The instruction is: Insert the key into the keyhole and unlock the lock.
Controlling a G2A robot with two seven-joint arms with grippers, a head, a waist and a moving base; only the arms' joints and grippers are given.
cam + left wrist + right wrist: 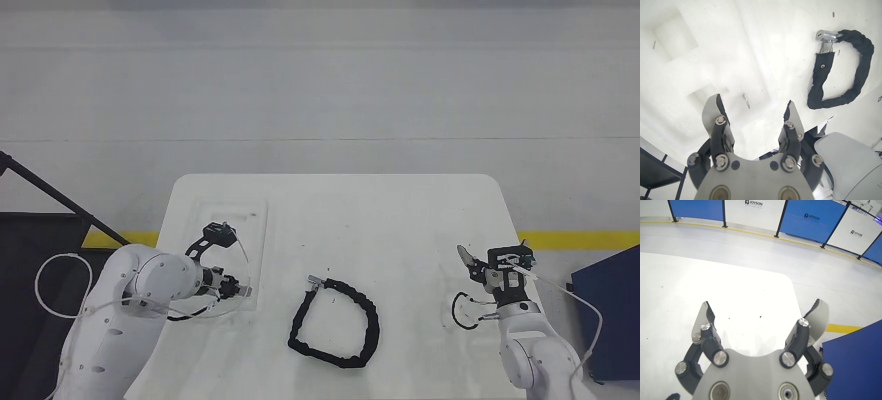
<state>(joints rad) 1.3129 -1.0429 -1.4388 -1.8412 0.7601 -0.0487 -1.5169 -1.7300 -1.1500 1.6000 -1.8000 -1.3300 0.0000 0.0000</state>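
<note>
Left wrist view: I am holding my left gripper (753, 98) spread wide near the key (746, 100), lying in the white tray (696, 75); the chain lock (818, 79) is lying beside the tray; my right gripper (762, 302) is hovering over the table (696, 285), spread too.

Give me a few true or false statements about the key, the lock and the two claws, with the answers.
1. The key sits in the white foam tray. True.
2. The left claw is shut on the key. False: it is open, and the key is in the tray, not gripped.
3. The key is already in the lock. False: the keyhole is empty, and the key is well apart from it.
4. The right claw is open and holds nothing. True.
5. The black chain lies inside the tray. False: it lies on the table, beside the tray.
</note>
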